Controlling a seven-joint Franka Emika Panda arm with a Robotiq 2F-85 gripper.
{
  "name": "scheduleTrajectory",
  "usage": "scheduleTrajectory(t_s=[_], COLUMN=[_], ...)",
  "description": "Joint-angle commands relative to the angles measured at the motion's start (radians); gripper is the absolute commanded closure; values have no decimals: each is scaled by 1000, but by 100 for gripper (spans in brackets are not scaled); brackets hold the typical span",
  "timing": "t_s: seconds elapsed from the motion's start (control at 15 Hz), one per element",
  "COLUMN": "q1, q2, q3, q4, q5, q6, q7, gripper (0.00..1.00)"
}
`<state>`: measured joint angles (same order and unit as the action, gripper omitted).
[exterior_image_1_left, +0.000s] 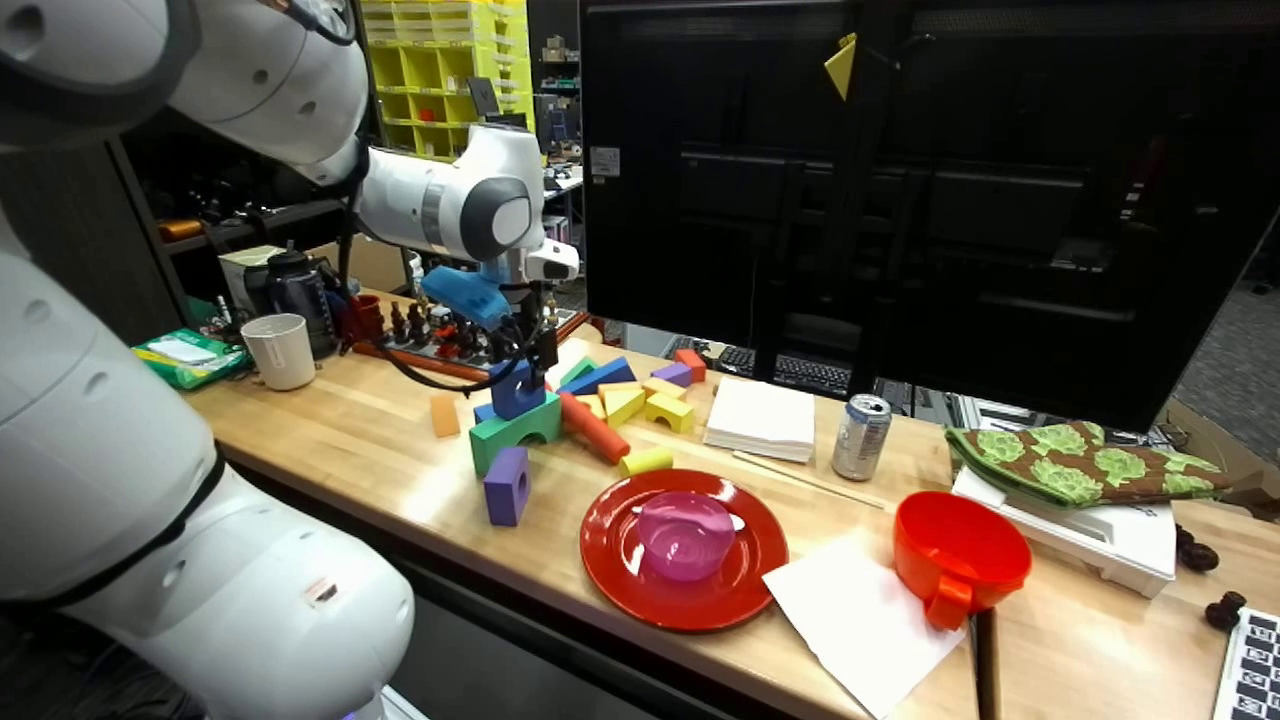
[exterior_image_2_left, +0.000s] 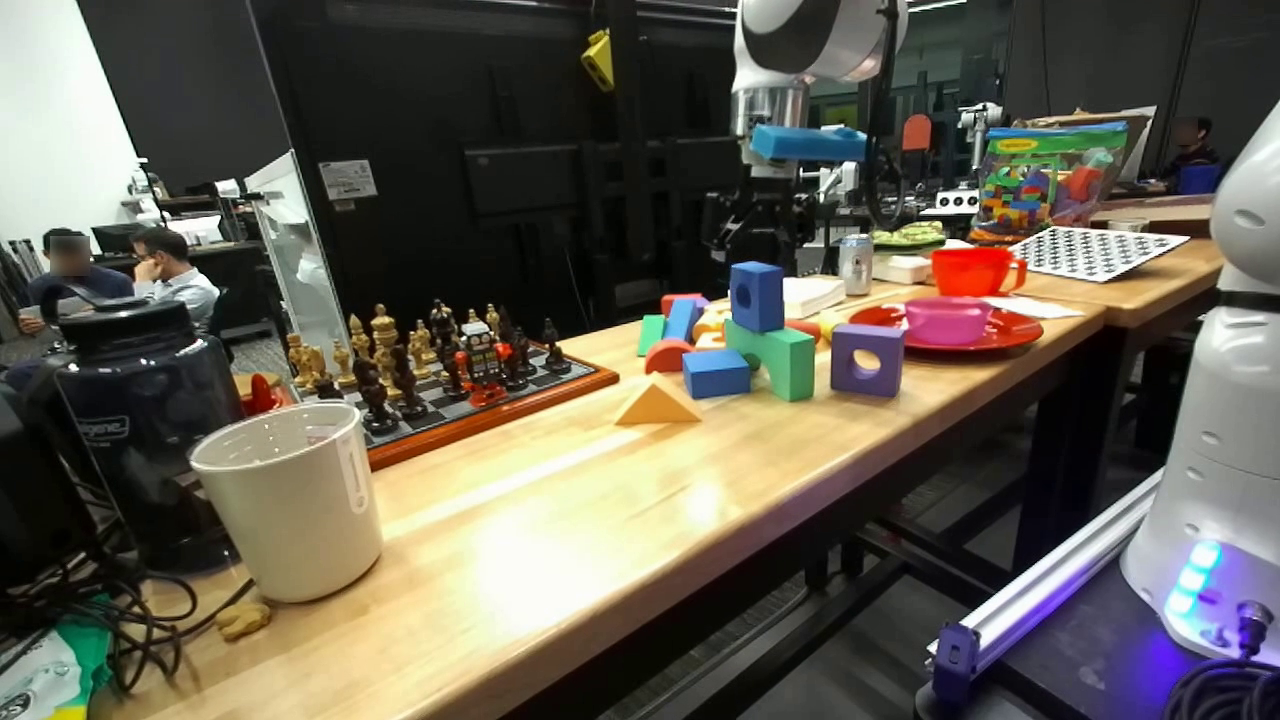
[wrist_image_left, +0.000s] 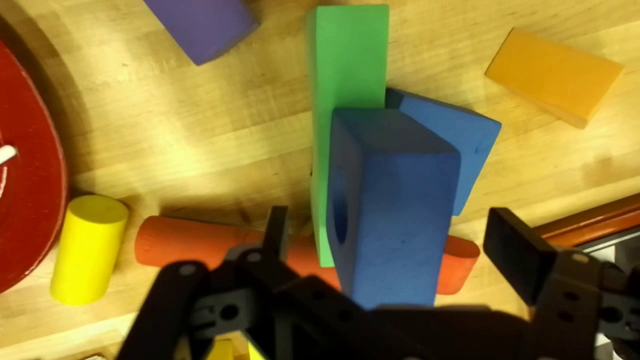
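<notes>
Black two-finger gripper (wrist_image_left: 390, 235): jaws wide apart. Matte blue rectangular holed block (exterior_image_2_left: 762, 298) sits beneath it on matte green arch block (exterior_image_2_left: 787, 356).

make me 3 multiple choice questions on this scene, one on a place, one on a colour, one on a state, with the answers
1. Where is the holed blue block?
A. In the red mug
B. On top of the green arch
C. On the chessboard

2. What colour is the bowl on the plate?
A. Pink
B. Green
C. Black

3. How does the gripper stand?
A. Shut on the blue block
B. Shut on nothing
C. Open

Answers:
1 B, both exterior views show it resting on the arch.
2 A, its pink shows in both exterior views.
3 C, the wrist view shows the fingers spread, with gaps either side of the block.
</notes>
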<state>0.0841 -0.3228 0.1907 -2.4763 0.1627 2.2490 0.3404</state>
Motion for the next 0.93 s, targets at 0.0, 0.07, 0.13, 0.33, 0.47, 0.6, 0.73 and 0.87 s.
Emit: scheduleTrajectory(t_s=[0.0,0.07,0.13,0.33,0.47,0.6,0.73,0.87], q1=[30,38,45,65,82,110,146,187], q2=[-123,-155,-193,-313,-384,-430,-461,-483], q3=[1,6,13,52,87,112,136,148], q4=[-61,-76,-93,-144,-171,-187,-203,-225], q5=[10,11,10,0,-1,6,8,9], q6=[-20,-23,-32,-69,-97,-137,-182,-202], q7=[6,15,27,84,119,114,90,46], gripper=[0,0,0,0,0,0,0,0])
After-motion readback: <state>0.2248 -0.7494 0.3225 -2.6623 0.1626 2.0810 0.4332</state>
